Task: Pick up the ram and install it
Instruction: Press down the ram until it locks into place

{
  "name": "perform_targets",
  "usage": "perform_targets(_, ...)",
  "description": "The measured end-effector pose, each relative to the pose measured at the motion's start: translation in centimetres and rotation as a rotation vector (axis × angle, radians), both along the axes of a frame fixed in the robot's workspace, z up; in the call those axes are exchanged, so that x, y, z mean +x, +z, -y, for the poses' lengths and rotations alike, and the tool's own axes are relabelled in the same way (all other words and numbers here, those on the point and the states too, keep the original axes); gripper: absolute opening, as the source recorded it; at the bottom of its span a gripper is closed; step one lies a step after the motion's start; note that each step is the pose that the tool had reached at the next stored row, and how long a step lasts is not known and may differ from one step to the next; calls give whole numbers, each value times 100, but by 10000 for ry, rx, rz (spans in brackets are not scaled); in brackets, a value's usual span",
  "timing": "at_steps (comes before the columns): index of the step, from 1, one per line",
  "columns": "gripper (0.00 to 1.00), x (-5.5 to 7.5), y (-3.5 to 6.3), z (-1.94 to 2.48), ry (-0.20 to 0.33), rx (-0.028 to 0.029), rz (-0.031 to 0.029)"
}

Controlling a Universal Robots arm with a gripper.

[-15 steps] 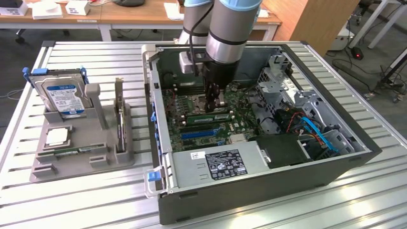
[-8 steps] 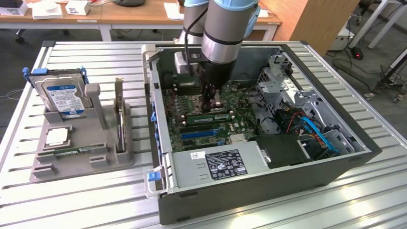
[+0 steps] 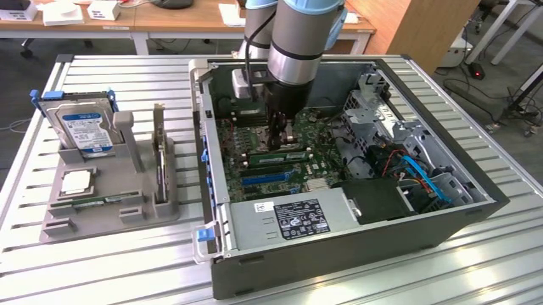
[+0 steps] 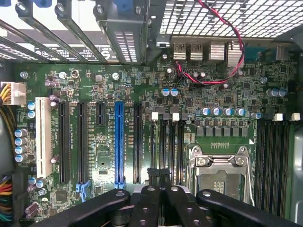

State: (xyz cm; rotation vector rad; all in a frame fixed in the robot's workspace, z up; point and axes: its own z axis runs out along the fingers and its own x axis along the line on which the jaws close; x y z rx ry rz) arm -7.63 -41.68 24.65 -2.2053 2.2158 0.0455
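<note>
**Exterior view.** One arm reaches down into the open computer case that stands on the slatted counter. Its gripper is low over the motherboard, about mid-frame. The ram shows as one green stick on the board directly under the fingers. Whether it is fully seated I cannot tell. On the exterior view's left a grey holder carries one hard drive and one processor chip, well apart from the case.

**Wrist view.** The fingers are pressed together with no gap between them. They hang just over the pair of memory slots beside the empty processor socket. The ram itself I cannot pick out with certainty here. I count one blue slot, one white slot and four white latch tabs at the memory slot ends.

The step looks like seating the stick. It would go best with a straight-down push centred on the stick's length, so both ends sink evenly and the latches catch. A tilted push could strain the board.
</note>
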Motion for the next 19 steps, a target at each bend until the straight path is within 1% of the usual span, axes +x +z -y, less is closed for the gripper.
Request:
perform_targets(3, 9, -20, -2, 0, 2, 4, 3)
perform_targets(10, 9, -226, -1, 0, 0, 2, 27)
perform_targets(19, 9, -311, -1, -1, -12, 1, 26)
